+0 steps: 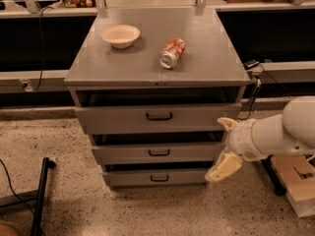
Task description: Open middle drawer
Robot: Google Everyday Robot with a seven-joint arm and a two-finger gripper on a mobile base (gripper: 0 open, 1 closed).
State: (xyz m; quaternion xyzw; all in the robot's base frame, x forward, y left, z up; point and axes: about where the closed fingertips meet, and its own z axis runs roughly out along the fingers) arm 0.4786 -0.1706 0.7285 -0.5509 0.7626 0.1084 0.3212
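Note:
The grey cabinet has three drawers. The middle drawer point(128, 154) has a small black bar handle point(159, 153) at its front's centre and looks shut. The taller top drawer point(118, 118) is above it and the lowest drawer point(129, 178) below. My gripper point(215, 149) is at the cabinet's right front corner, level with the middle drawer and right of its handle. It is open and empty, with one cream finger point(227, 124) up and the other finger point(221, 168) down.
A white bowl point(120, 35) and a red can point(172, 53) lying on its side rest on the cabinet top point(206, 68). A cardboard box point(298, 181) is on the floor at the right. A black pole point(40, 195) leans at the lower left. Cables hang at the cabinet's right.

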